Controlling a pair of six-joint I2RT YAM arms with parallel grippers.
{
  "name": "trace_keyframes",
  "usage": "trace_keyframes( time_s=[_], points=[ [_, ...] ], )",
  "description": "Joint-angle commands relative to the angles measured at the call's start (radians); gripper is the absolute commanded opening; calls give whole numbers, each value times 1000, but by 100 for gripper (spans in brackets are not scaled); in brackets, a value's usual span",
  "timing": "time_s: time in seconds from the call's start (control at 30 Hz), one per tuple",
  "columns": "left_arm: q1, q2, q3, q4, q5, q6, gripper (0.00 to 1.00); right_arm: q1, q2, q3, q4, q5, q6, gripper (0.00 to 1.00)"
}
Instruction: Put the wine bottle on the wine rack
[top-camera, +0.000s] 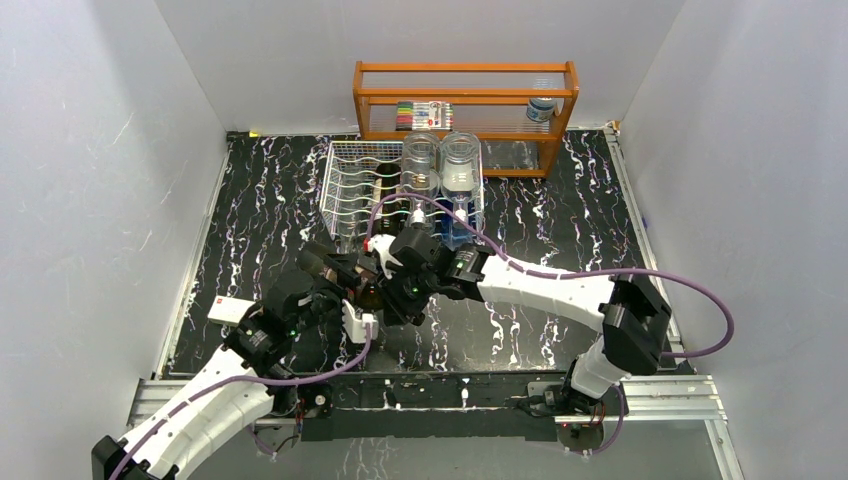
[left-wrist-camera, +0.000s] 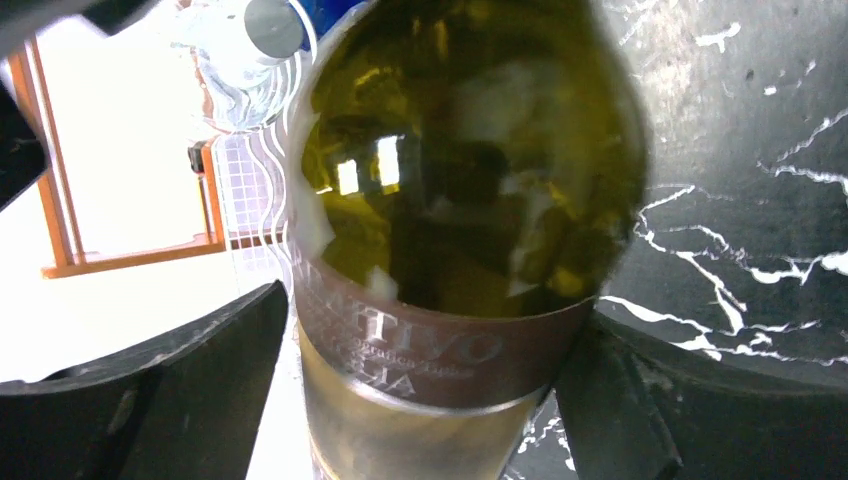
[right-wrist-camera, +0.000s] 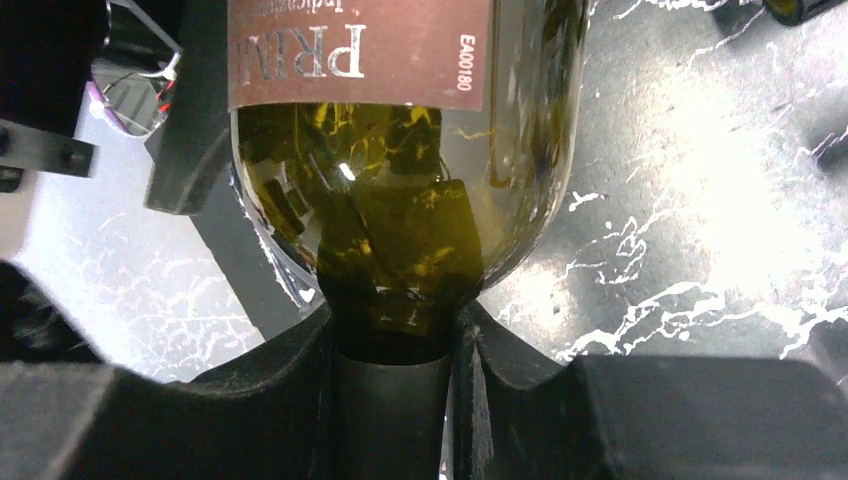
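The wine bottle (left-wrist-camera: 470, 180), dark green glass with a brown label, lies between both arms above the black marbled table (top-camera: 560, 230). My left gripper (left-wrist-camera: 435, 320) stands round its body at the label, open, and a thin gap shows beside the left finger (left-wrist-camera: 160, 390). My right gripper (right-wrist-camera: 395, 330) is shut on the bottle's neck, just below the shoulder (right-wrist-camera: 400, 200). In the top view the two grippers meet near the table's middle, left (top-camera: 335, 285) and right (top-camera: 395, 285), and mostly hide the bottle. The white wire wine rack (top-camera: 360, 185) stands just behind them.
Two clear bottles (top-camera: 442, 165) lie in the rack's right side. An orange wooden shelf (top-camera: 465, 100) holding markers and a small jar stands against the back wall. White walls close in the left and right sides. A purple cable (top-camera: 640, 275) loops over the right arm.
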Motion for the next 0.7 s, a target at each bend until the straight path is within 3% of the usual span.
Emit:
trace_keyframes(
  time_s=[0.0,0.5,0.67],
  points=[
    [-2,5,98,52,45,-153,98,13,-89,6,63,13,-18,0],
    [-2,35,260,-213,16,-222,98,4,-168,-36,2,96,-15,0],
    [-1,33,332,-287,31,-333,98,-4,-186,-52,-37,134,2,0]
  ],
)
